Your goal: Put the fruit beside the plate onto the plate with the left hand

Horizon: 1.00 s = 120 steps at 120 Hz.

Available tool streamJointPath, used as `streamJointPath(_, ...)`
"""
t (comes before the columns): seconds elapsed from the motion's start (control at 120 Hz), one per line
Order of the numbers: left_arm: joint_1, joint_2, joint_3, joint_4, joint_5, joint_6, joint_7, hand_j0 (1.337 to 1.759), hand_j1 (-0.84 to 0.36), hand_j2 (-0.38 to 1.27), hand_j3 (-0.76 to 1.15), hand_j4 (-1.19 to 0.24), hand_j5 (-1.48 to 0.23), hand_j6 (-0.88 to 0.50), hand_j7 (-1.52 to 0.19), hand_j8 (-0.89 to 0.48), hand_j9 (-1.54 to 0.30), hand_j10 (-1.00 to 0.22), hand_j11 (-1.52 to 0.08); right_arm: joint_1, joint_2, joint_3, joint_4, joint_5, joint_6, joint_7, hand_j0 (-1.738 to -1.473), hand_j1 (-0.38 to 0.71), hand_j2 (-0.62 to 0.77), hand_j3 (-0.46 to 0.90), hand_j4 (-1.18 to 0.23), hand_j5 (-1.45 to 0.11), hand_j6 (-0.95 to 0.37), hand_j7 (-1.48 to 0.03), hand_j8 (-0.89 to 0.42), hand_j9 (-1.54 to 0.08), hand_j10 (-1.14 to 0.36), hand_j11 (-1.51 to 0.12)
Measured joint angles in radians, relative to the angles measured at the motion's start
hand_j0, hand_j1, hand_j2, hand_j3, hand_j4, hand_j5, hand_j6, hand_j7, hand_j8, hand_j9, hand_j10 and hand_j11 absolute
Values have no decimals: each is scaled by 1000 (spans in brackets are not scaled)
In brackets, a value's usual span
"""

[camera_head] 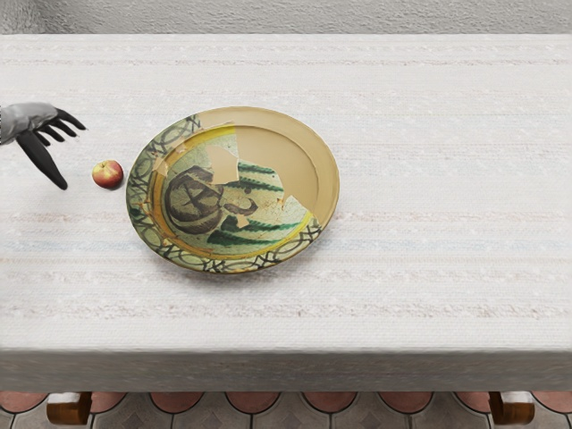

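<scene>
A small red and yellow fruit [108, 174] lies on the tablecloth just left of the plate's rim, a small gap apart from it. The plate [308, 152] is wide and tan, with a green and dark painted pattern over its left and lower part, and nothing lies on it. My left hand [49, 138] comes in from the left edge, up and to the left of the fruit. Its dark fingers [43, 158] are spread and hold nothing; the longest one points down toward the fruit but stays clear of it.
The table [429, 268] is covered with a pale striped cloth; its front edge runs across the bottom of the view. Red floor tiles and wooden table legs [68, 407] show below it.
</scene>
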State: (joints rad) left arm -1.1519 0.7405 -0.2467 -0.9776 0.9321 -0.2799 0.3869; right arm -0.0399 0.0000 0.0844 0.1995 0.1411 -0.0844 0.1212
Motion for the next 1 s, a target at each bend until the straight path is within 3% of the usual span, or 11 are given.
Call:
streamJointPath(0.167, -3, -76, 17, 33, 29, 44, 16, 1658, 55, 52, 0, -251, -321, -252, -321, -252, -321, -251, -321, 1, 0, 0, 0, 0, 0, 0, -1658, -307, -7, 0, -35, -45, -35, -45, -35, -45, -35, -45)
streamJointPath(0.4, -9, -157, 41, 87, 48, 92, 72, 1658, 55, 52, 0, -251, -321, -252, -321, -252, -321, -250, -321, 3, 0, 0, 0, 0, 0, 0, -1658, -307, -7, 0, -35, -45, -35, -45, -35, -45, -35, -45)
streamJointPath(1.0, -4, -322, 123, 274, 51, 192, 81, 1658, 54, 52, 0, -251, -322, -252, -322, -252, -322, -250, -322, 5, 0, 0, 0, 0, 0, 0, -1658, -307, -7, 0, -35, -45, -35, -45, -35, -45, -35, -45)
